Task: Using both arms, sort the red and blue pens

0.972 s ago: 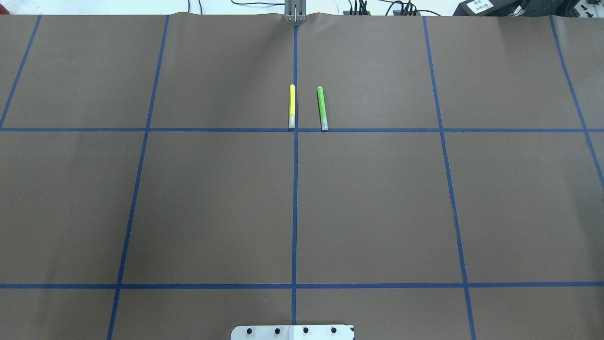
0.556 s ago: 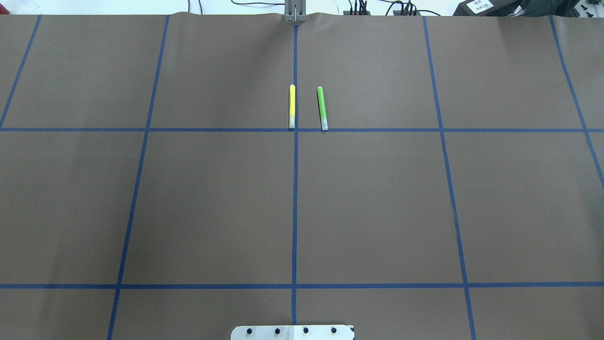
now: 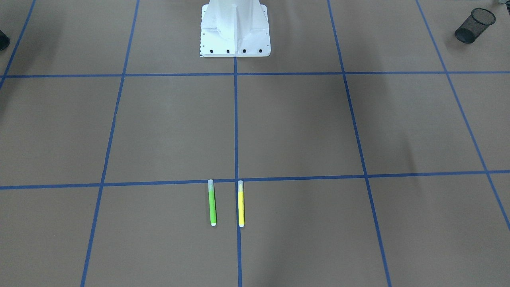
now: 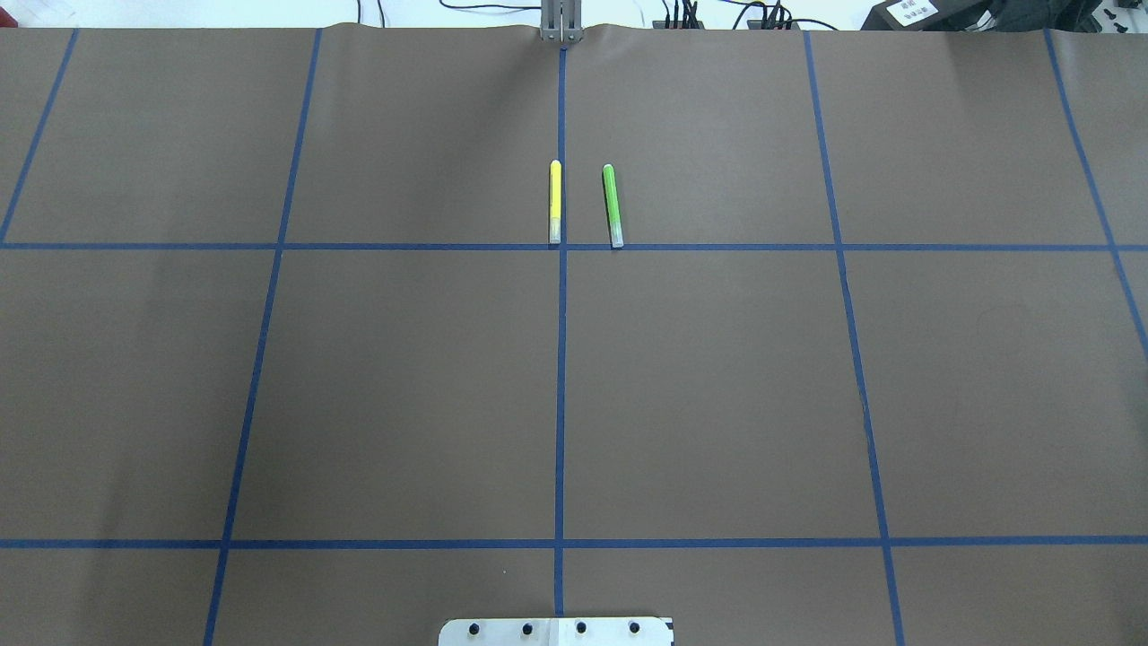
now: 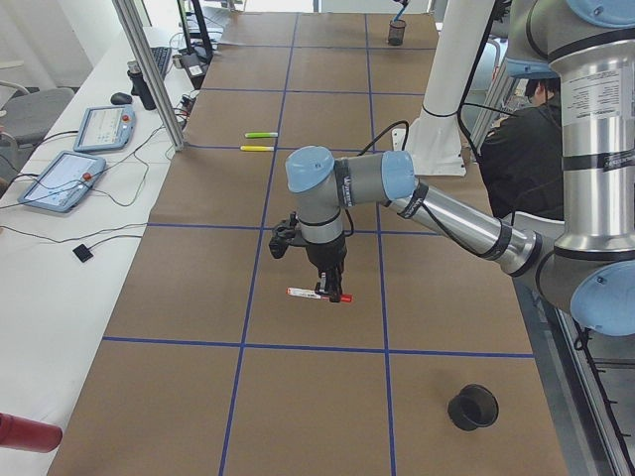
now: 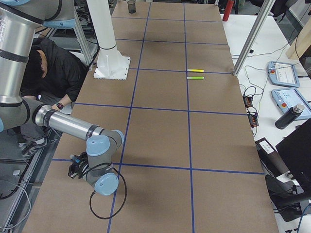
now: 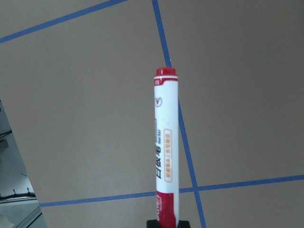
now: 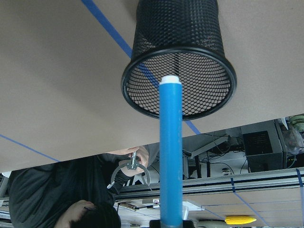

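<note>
Left end effector gripping red pen, right end effector gripping blue pen

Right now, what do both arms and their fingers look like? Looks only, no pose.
Both arms: silver tube links, grey joint housings, pale blue caps. The left arm has a black cable along it; the right arm trails a black cable loop. Left gripper and right gripper are black, fingers included.

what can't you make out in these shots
Left end effector: its hold on the white plastic marker with red cap is cut off by the left wrist view's bottom edge.
Right end effector: largely behind its own wrist in exterior right view.
Blue plastic marker: lower end cut off, right wrist view.
These two markers: outside overhead and front-facing views.
</note>
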`<state>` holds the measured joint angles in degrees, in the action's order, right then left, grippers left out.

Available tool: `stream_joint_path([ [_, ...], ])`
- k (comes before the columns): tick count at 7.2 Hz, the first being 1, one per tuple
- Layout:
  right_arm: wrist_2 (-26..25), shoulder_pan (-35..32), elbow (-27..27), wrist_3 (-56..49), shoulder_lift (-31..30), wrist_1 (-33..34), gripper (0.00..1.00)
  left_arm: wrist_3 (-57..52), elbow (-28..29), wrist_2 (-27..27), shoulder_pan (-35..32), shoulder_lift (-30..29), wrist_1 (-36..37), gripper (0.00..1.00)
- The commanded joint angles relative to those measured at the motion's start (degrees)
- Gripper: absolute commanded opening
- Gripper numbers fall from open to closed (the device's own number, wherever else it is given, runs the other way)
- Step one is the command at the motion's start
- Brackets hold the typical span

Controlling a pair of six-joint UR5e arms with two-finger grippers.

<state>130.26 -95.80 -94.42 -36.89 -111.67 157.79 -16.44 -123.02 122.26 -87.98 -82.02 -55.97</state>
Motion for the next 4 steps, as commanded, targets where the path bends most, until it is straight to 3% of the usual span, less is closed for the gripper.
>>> stream_joint_path([
  [1,0.6,0.0,0.8,0.2,0.0,0.1,0.47,0.0,-0.5,0.0,-0.2,0.1,0.1,0.00],
  [2,0.4,0.0,0.8,0.2,-0.1,0.2,0.52,0.0,-0.4,0.0,-0.2,0.1,0.1,0.00],
  [4,2.2,0.0,1.6,0.2,-0.1,0.1,0.73,0.0,-0.5,0.0,-0.2,0.1,0.1,0.00],
])
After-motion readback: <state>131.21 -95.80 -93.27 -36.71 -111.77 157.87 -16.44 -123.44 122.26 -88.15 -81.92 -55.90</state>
